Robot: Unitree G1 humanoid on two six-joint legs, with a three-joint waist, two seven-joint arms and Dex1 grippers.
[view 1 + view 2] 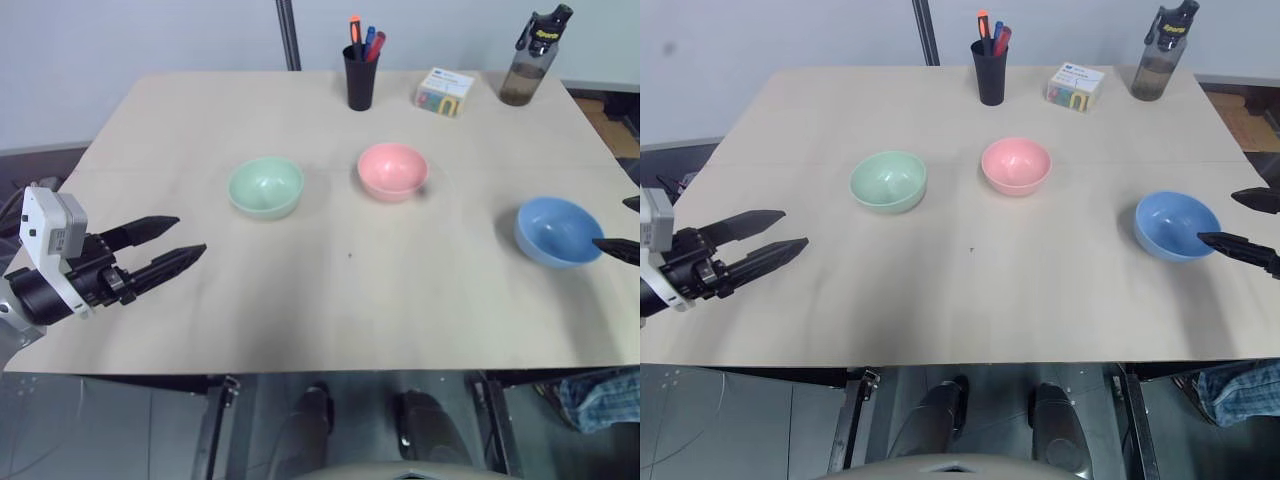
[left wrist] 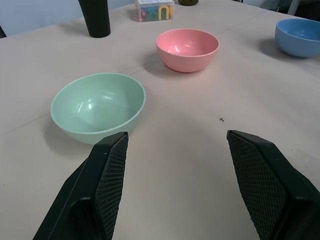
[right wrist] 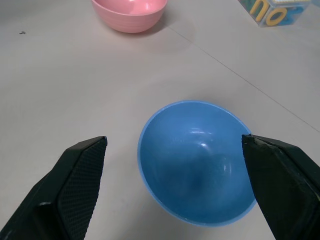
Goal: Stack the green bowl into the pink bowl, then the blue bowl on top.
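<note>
Your left gripper [image 1: 168,245] hangs spread nr table's left edge, empty. Right gripper [image 3: 175,185] spread wide nr blue bowl [image 1: 556,230] at right edge. Green bowl [image 1: 265,186], pink bowl [image 1: 392,170] mid-table, apart.

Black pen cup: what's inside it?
The black pen cup holds three markers, their orange, blue and red tops sticking out. Their lower parts and the cup's bottom are hidden by its wall.

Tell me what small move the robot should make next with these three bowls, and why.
Probably ease the left gripper forward to the green bowl and close on its rim. That bowl goes into the pink bowl first, all three bowls sit apart on the table, the left jaws are open and empty, and the green bowl lies just ahead of them.
</note>
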